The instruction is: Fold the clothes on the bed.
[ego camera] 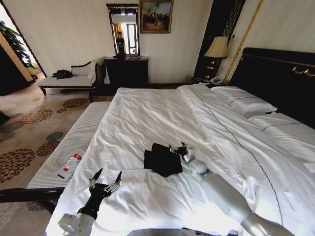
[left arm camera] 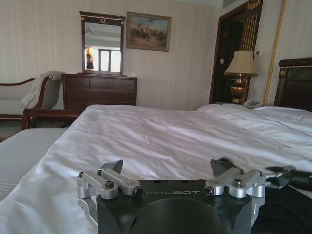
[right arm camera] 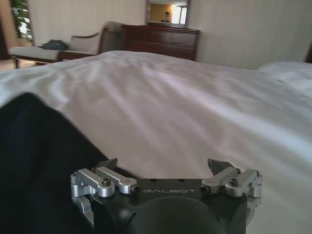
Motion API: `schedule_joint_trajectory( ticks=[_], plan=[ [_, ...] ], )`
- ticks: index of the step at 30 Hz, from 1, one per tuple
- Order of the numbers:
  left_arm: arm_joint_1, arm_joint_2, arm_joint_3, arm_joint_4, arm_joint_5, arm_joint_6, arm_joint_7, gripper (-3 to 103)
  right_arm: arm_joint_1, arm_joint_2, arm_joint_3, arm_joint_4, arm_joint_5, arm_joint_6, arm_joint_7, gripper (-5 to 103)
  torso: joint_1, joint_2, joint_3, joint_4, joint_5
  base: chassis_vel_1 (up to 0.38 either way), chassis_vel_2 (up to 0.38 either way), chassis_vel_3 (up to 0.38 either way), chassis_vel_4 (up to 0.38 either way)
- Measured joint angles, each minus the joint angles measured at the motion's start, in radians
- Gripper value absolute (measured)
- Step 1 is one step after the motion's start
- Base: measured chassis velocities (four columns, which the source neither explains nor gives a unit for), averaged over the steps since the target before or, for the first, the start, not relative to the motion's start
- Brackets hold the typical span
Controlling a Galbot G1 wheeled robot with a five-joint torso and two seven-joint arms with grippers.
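Note:
The clothes (ego camera: 161, 160) lie as a small black bundle on the white duvet of the bed (ego camera: 162, 113), near its front. My right gripper (ego camera: 177, 149) is moving at the bundle's right edge with its fingers open. In the right wrist view the black fabric (right arm camera: 34, 156) sits beside the spread fingers of that gripper (right arm camera: 163, 165), with nothing between them. My left gripper (ego camera: 109, 173) stands open over bare duvet, to the left of the clothes and nearer me, apart from them. From the left wrist, its gripper (left arm camera: 168, 168) faces across the bed.
A long white-cushioned bench (ego camera: 74, 142) runs along the bed's left side and carries a small white and red item (ego camera: 70, 164). Pillows (ego camera: 246, 103) and the dark headboard (ego camera: 280, 73) are on the right. A chaise (ego camera: 69, 78), a dresser (ego camera: 127, 69) and a lamp (ego camera: 217, 49) stand by the far wall.

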Motion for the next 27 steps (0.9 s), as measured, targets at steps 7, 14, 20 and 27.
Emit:
schedule_joint_trajectory(
  ticks=[7,14,20,27],
  plan=[
    [0.000,0.000,0.000,0.000,0.000,0.000,0.000,100,-0.037,0.078,-0.082,0.043,-0.061,0.033,0.003,100,0.000,0.000,0.000,0.0000,0.0000,0.000,0.000,0.000,0.000],
    [0.000,0.000,0.000,0.000,0.000,0.000,0.000,100,-0.066,0.099,-0.094,0.074,-0.098,0.060,0.021,100,0.000,0.000,0.000,0.0001,0.0004,0.000,0.000,0.000,0.000],
    [0.000,0.000,0.000,0.000,0.000,0.000,0.000,100,-0.081,0.025,-0.014,0.166,-0.047,0.059,0.031,100,0.000,0.000,0.000,0.0002,0.0003,0.000,0.000,0.000,0.000],
    [0.000,0.000,0.000,0.000,0.000,0.000,0.000,100,-0.226,-0.095,0.221,0.358,-0.011,0.087,0.031,100,0.000,0.000,0.000,0.0002,0.0004,0.000,0.000,0.000,0.000]
  ],
)
